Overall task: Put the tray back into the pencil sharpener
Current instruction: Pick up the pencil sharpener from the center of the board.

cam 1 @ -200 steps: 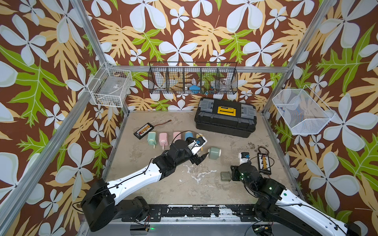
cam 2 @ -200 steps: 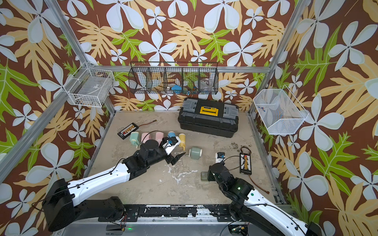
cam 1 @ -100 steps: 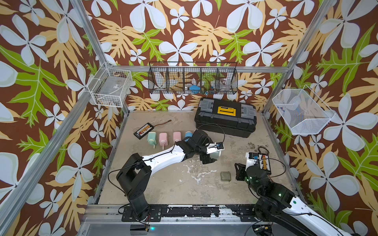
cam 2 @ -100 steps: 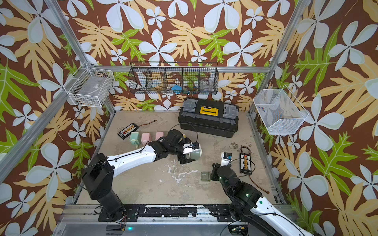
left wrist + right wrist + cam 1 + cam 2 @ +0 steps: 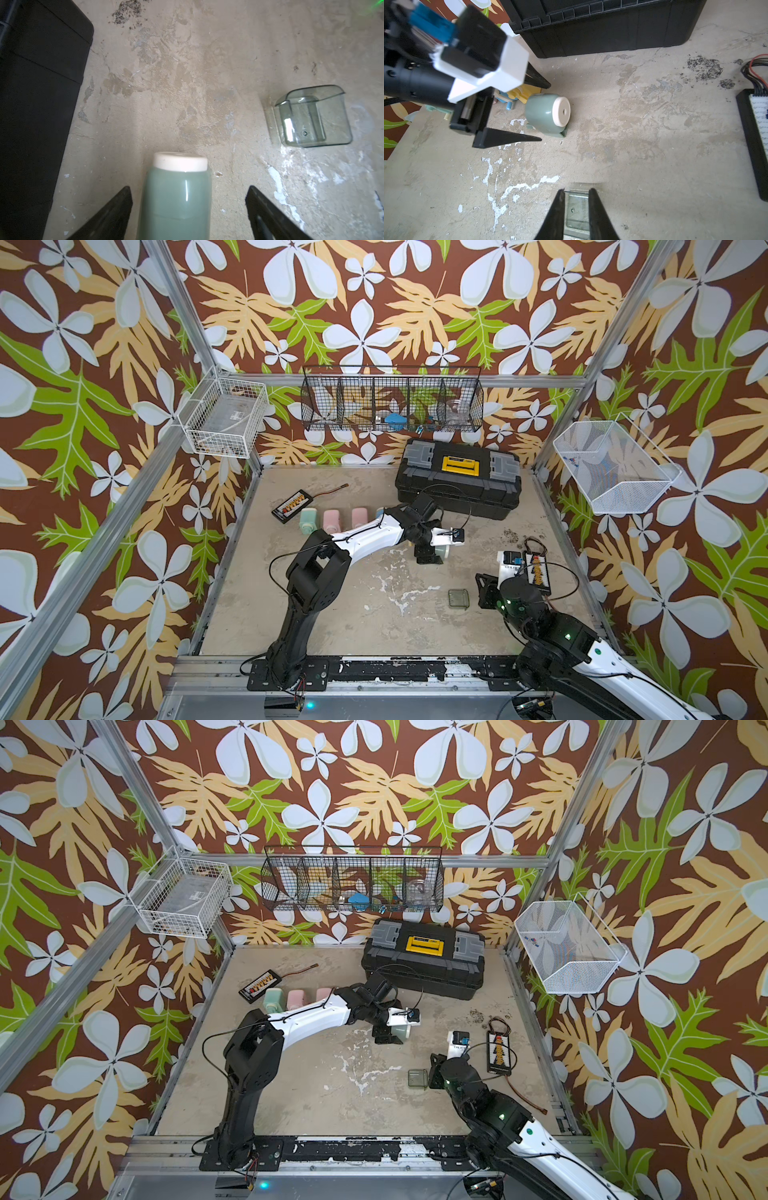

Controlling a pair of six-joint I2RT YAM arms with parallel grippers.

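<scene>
The green pencil sharpener [image 5: 442, 551] [image 5: 401, 1031] with its white end [image 5: 561, 111] lies on its side mid-table. My left gripper [image 5: 188, 188] [image 5: 545, 112] is open, one finger on each side of the sharpener's body [image 5: 176, 199], with a gap on both sides. The clear greenish tray [image 5: 459, 598] [image 5: 417, 1078] [image 5: 313, 118] lies flat on the table, apart from the sharpener, toward the front right. My right gripper [image 5: 576, 190] [image 5: 482, 593] hovers at the tray's right edge, its fingers a narrow gap apart, with the tray [image 5: 576, 209] showing between them.
A black toolbox [image 5: 457, 485] stands at the back, close behind the sharpener. Pastel sharpeners [image 5: 332, 520] line up at the left beside a charger board [image 5: 291, 506]. A second board with wires [image 5: 538, 572] lies right of my right arm. Dark shavings [image 5: 511, 535] dot the floor.
My left arm has reached further right and brought its open fingers down around the sharpener. The right gripper has stayed by the tray, which has not moved.
</scene>
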